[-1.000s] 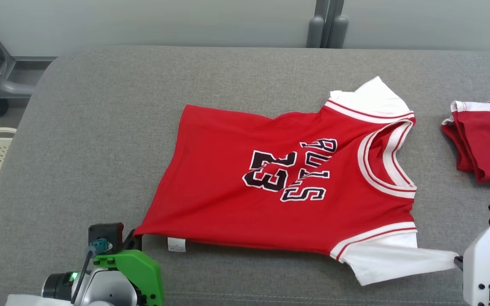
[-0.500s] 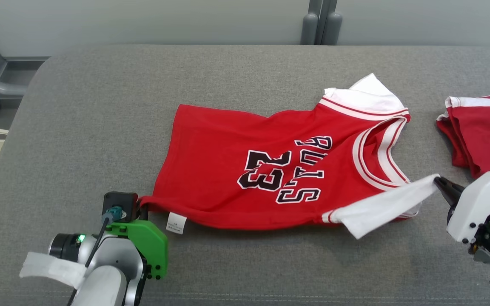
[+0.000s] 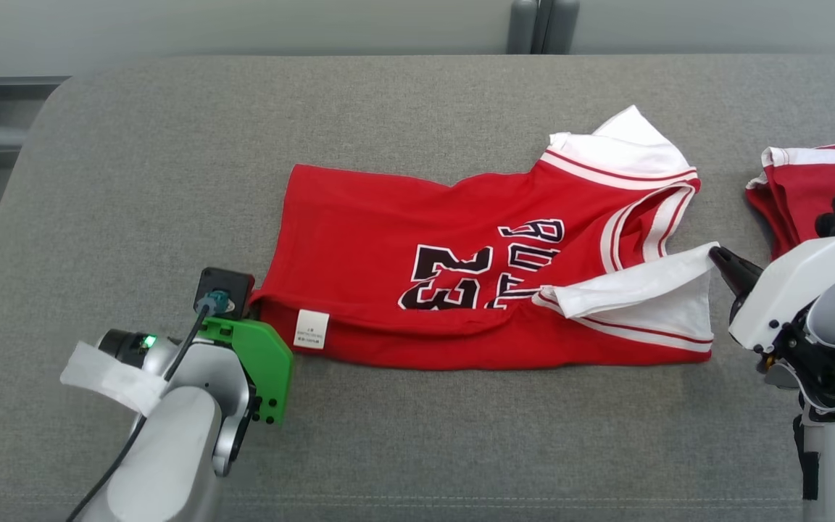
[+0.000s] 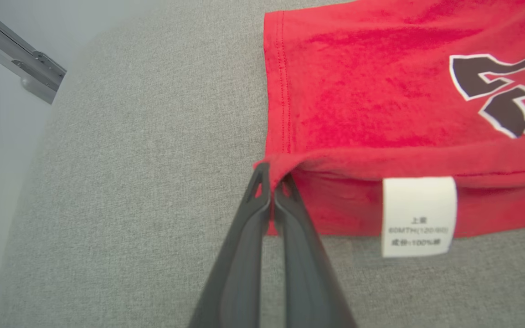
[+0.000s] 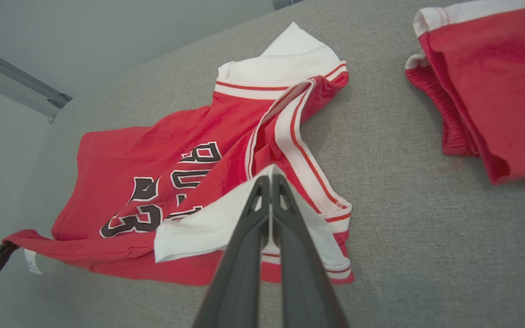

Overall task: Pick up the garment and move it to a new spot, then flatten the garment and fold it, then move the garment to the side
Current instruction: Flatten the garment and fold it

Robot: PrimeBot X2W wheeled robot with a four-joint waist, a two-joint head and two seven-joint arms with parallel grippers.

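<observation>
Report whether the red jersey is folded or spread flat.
Partly folded: the near edge of the jersey is doubled over its number, and the white sleeve is turned onto the chest.

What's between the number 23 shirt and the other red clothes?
Mostly bare grey cushion, as the right wrist view shows. In the head view the right gripper, holding the shirt, pokes in.

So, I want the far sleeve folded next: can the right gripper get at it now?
Probably not yet: the right gripper is shut on the near sleeve; once released, nothing stands between it and the far sleeve.
</observation>
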